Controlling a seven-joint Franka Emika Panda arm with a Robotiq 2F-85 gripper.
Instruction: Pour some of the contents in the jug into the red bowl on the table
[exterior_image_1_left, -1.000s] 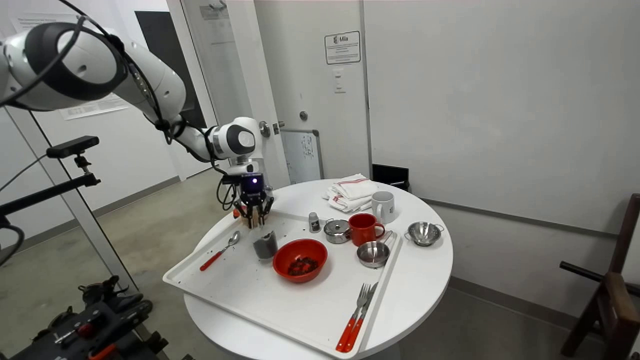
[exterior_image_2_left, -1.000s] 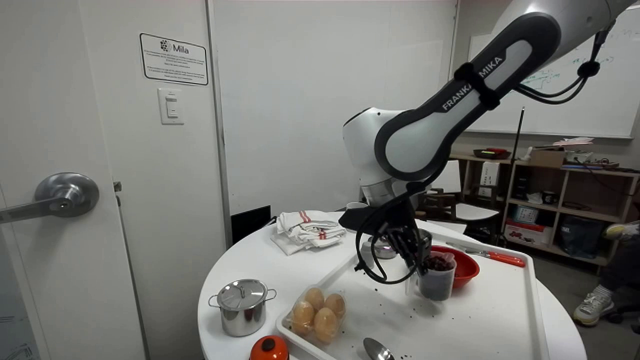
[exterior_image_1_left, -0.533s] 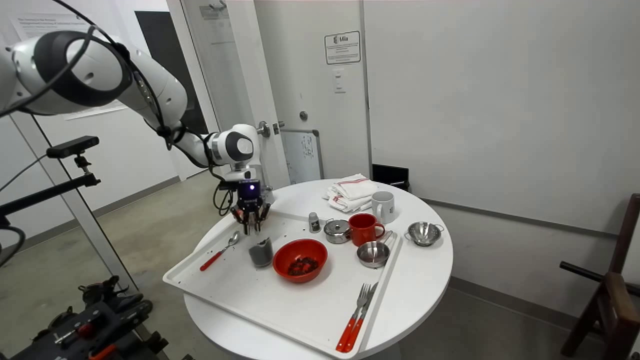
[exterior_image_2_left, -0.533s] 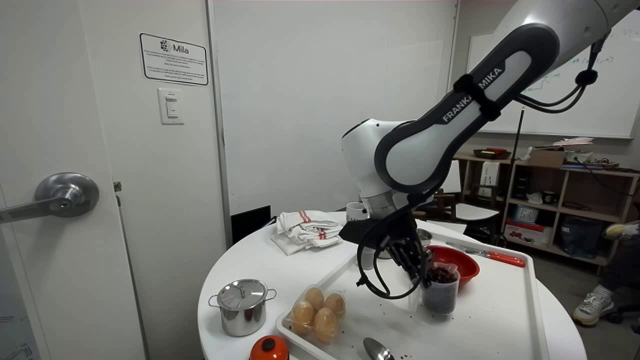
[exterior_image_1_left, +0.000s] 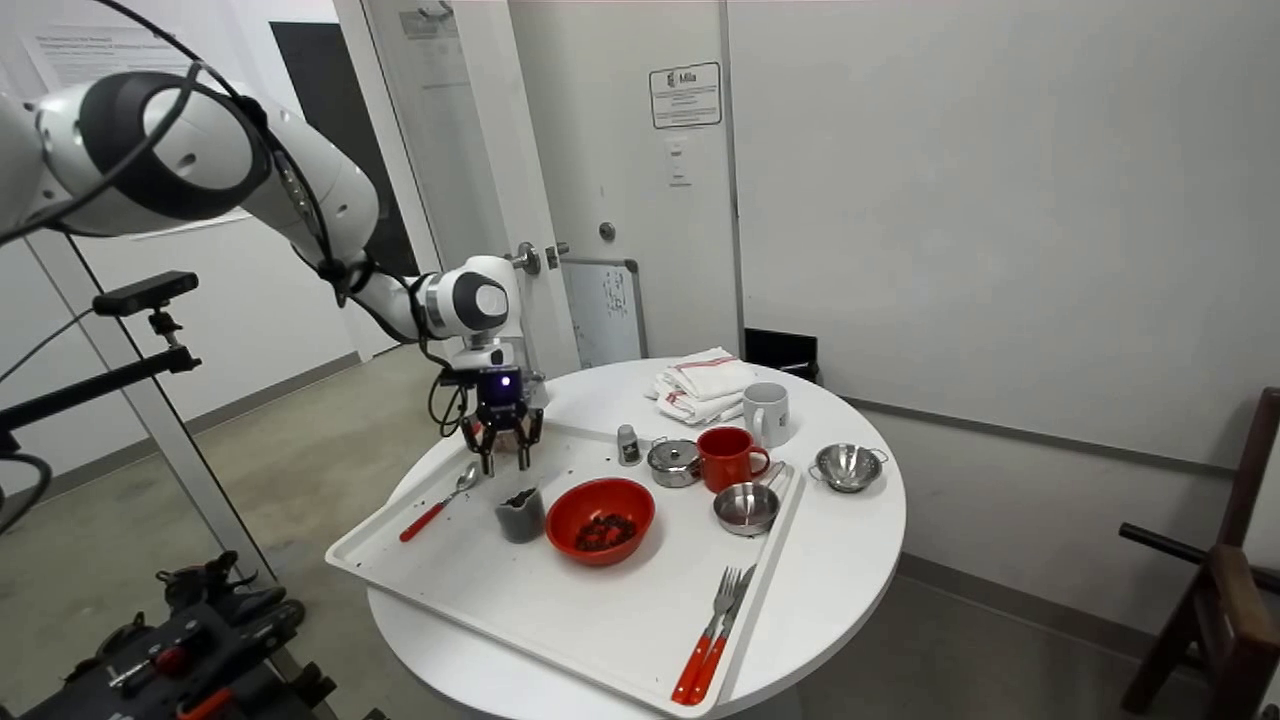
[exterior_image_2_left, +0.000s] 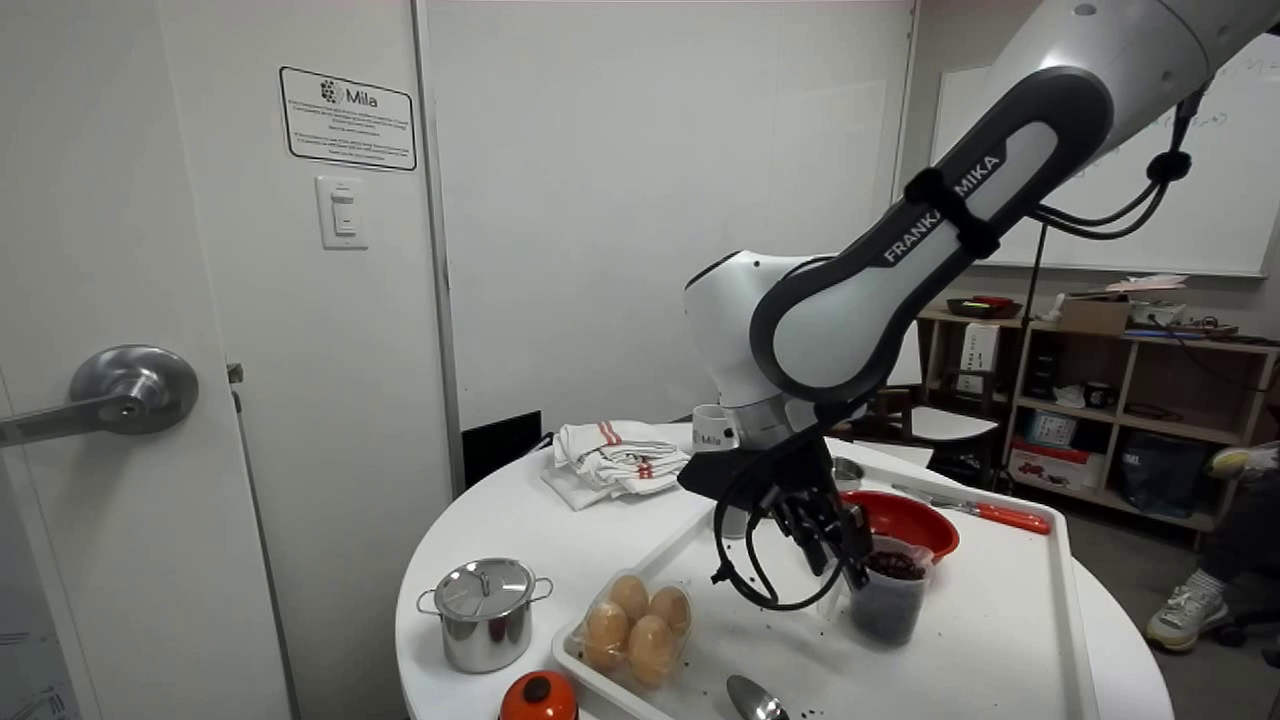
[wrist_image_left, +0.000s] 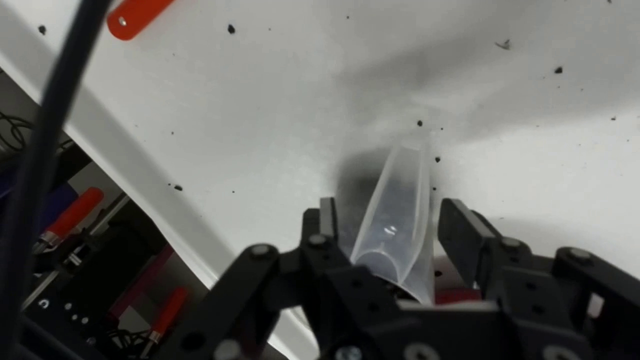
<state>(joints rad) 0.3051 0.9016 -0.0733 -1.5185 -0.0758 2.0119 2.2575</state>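
Note:
The jug is a translucent grey plastic jug with dark bits in it. It stands on the tray just beside the red bowl and also shows in an exterior view. The red bowl is wide and holds dark bits; it is partly hidden behind the jug and gripper in an exterior view. My gripper is open at the jug's handle side. In the wrist view the fingers stand either side of the clear handle, with gaps between. The jug's body is mostly hidden there.
The white tray bears a spoon, fork and knife, a small pan and eggs. A red mug, lidded pot and shaker stand behind. A steel pot stands near the eggs.
My gripper and the jug have come down to the tray. The fingers have opened and parted from the handle. The red bowl has not moved.

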